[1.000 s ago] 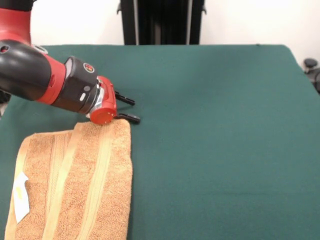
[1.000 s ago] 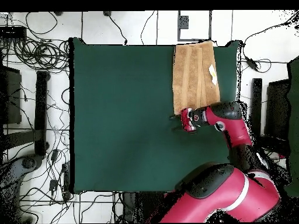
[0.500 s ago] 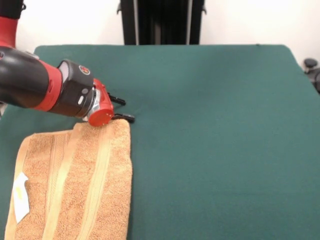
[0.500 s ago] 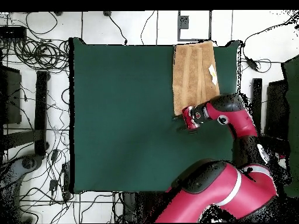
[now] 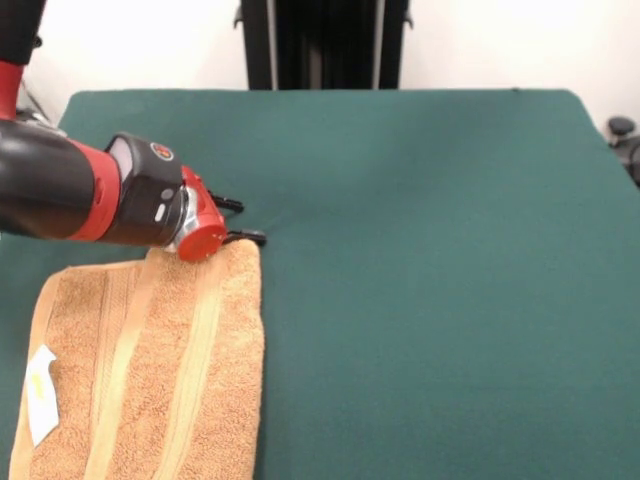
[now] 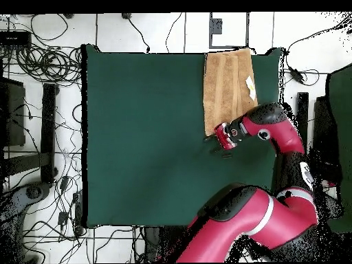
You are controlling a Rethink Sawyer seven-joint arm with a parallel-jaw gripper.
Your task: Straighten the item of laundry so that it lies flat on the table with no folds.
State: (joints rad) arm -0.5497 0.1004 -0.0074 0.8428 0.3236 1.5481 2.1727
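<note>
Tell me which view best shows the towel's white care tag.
The front view: the care tag lies plain and large on the towel, close to the camera. The overhead view shows the same tag only as a small pale speck.

Bright even light, soft faint shadows, no glare.

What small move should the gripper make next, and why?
Probably lower the gripper slightly and close on the towel corner. Its open fingers sit at that corner by the table, and the towel seems folded double, so this edge likely must be pulled sideways.
</note>
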